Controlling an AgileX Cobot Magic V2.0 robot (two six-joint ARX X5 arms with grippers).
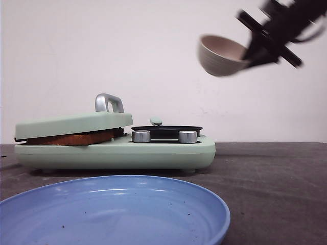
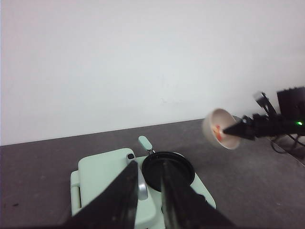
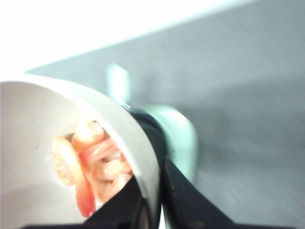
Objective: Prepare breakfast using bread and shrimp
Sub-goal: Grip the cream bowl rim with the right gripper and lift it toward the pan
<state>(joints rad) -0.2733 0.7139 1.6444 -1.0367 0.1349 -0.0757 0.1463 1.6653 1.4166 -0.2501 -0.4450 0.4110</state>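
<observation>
The right gripper, clamped on the bowl rim, holds the shrimp high, seemingly right of the pan.

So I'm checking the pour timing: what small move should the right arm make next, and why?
Probably carry the bowl leftward and down until it hangs over the black pan. The right claw grips its rim, it's tilted with the shrimp inside, and it sits high, to the right of the pan.
</observation>
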